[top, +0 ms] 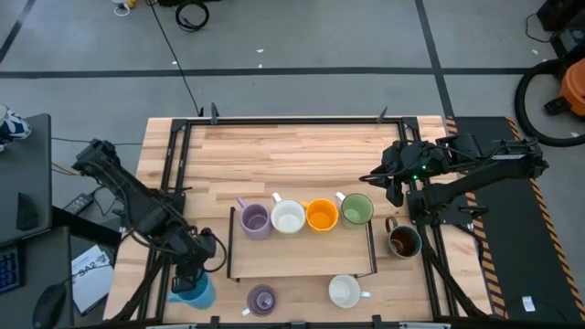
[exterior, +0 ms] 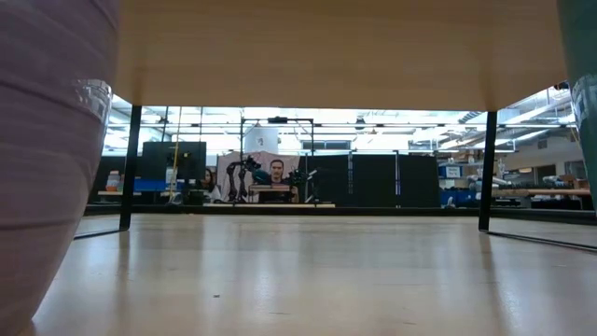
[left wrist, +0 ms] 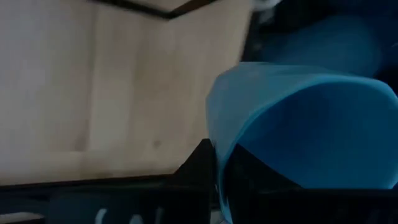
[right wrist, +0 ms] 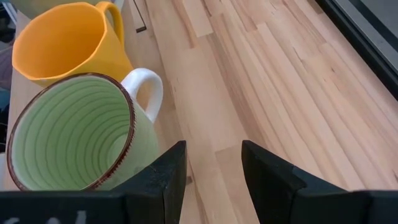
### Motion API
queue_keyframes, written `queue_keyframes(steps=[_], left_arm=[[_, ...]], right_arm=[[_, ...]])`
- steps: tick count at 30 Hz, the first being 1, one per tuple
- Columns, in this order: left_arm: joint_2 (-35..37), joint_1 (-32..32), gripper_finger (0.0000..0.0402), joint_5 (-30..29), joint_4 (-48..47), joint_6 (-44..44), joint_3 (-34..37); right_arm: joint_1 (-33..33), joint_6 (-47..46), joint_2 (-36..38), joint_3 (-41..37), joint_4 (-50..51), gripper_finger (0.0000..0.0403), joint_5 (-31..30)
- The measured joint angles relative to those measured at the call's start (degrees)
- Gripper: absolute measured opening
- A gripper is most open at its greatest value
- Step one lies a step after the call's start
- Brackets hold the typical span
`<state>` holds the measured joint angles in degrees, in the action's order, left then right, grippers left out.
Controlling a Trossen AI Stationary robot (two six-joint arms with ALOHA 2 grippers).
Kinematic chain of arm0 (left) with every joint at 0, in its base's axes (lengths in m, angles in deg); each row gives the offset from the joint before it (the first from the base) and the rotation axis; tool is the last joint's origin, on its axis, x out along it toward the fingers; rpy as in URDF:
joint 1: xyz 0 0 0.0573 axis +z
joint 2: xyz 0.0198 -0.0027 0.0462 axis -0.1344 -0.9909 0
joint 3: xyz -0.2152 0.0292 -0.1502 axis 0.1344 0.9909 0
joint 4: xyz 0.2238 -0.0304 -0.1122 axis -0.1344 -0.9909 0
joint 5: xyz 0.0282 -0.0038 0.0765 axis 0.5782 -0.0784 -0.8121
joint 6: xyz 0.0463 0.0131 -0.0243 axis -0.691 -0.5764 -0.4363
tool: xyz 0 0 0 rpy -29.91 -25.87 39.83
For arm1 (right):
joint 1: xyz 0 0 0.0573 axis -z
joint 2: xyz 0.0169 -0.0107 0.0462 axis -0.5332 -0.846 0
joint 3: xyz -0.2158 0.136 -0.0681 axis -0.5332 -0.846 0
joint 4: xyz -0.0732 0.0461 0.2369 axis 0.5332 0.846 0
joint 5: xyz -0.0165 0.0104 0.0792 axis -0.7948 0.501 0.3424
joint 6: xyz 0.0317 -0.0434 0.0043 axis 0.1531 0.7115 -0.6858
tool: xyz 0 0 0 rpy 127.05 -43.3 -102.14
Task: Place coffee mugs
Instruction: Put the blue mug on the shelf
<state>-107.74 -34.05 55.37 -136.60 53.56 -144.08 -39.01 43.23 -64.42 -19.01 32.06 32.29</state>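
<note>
My left gripper (top: pixel 189 276) is at the table's near left corner, shut on the light blue mug (top: pixel 196 292), which fills the right half of the left wrist view (left wrist: pixel 298 112). Four mugs stand in a row on the wooden rack: lavender (top: pixel 254 220), white (top: pixel 288 217), orange (top: pixel 321 216) and green (top: pixel 356 210). The dark brown mug (top: pixel 402 241) stands on the table right of the rack. A second lavender mug (top: pixel 262 299) and a second white mug (top: pixel 345 291) stand at the near edge. My right gripper (right wrist: pixel 211 177) is open over bare wood, just right of the green mug (right wrist: pixel 74 134). My left gripper holds the light blue mug by its rim wall (left wrist: pixel 219 118), one finger (left wrist: pixel 199 171) outside and the other inside the hollow. The fingers come from above, slanting. Whether the mug's base is on the table I cannot tell.
The rack (top: pixel 302 265) has a black frame and thin legs (exterior: pixel 131 168), with open tabletop beneath it. The far half of the table (top: pixel 302 151) is bare wood. A black frame (top: pixel 183 155) lines the table's sides. A person sits in the room far behind (exterior: pixel 277 173).
</note>
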Motion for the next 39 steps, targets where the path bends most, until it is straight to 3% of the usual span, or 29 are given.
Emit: queue_keyframes(steps=[9, 20, 32, 39], left_arm=[[0.0, 0.0, 0.0026, -4.5, 3.0, 14.6, -8.4], [-0.2, 2.9, 0.0026, -12.9, 7.3, 28.5, -9.2], [-0.2, 12.9, 0.0026, -13.6, 7.5, 23.7, -9.2], [-0.5, 13.9, 0.0026, -13.5, 4.9, 20.7, -9.2]], right_arm=[[0.0, 0.0, 0.0, 0.0, 0.0, 0.0159, 0.0], [0.0, 0.0, 0.0, 0.0, 0.0, 0.0160, 0.0], [0.0, 0.0, 0.0, 0.0, 0.0, 0.0160, 0.0], [0.0, 0.0, 0.0, 0.0, 0.0, 0.0160, 0.0]])
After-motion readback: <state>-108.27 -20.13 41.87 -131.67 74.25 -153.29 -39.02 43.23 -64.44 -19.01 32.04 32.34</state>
